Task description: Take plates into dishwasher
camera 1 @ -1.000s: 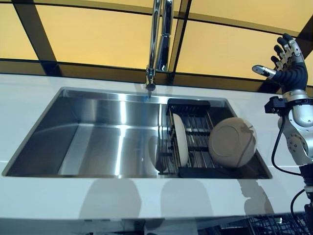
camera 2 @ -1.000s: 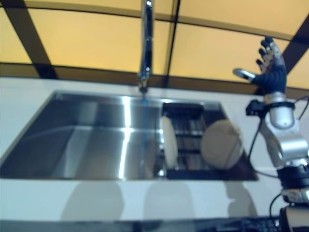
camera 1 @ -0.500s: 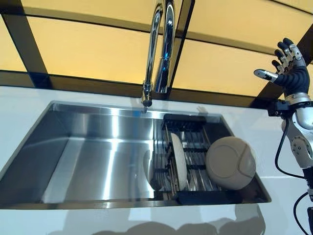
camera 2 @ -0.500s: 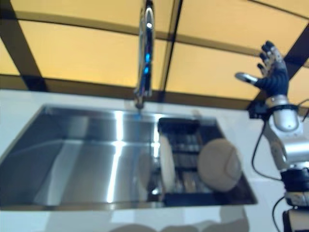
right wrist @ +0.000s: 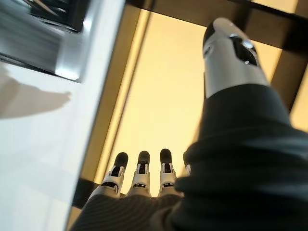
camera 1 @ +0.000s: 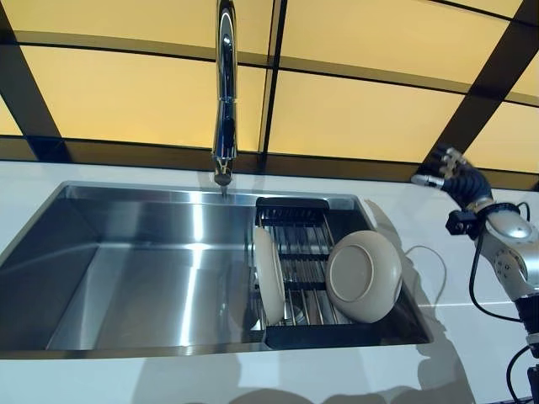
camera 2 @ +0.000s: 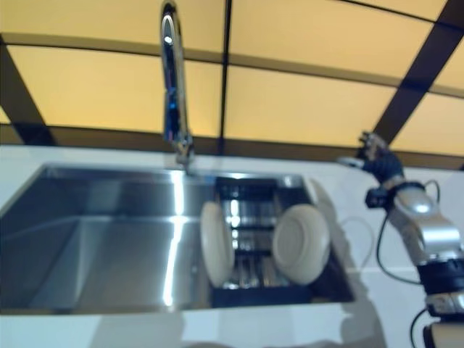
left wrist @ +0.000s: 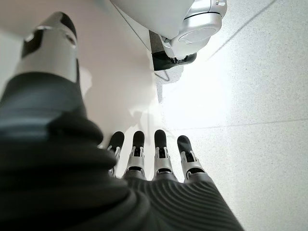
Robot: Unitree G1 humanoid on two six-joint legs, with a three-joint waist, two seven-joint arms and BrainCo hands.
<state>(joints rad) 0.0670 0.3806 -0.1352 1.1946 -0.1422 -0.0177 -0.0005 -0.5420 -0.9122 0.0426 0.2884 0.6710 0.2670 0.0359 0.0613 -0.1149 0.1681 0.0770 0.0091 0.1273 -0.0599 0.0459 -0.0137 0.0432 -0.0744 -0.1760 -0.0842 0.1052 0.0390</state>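
Observation:
Two beige plates stand in a black dish rack (camera 1: 307, 337) at the right end of a steel sink (camera 1: 126, 278). One plate (camera 1: 268, 275) stands on edge, seen side-on. The other plate (camera 1: 364, 276) leans at the rack's right side, its underside facing me. My right hand (camera 1: 450, 175) hovers above the white counter to the right of the sink, apart from the plates, fingers straight and holding nothing; its wrist view shows the same (right wrist: 139, 185). My left hand (left wrist: 154, 163) appears only in its wrist view, fingers straight over a pale floor, holding nothing.
A tall chrome tap (camera 1: 224, 93) rises behind the sink's middle. A white counter (camera 1: 438, 244) surrounds the sink. Yellow panels with dark frames (camera 1: 354, 109) form the back wall.
The camera has swung, so the whole scene sits further left. My right hand has dropped lower, closer to the counter and nearer the sink's right edge. The plates have not moved.

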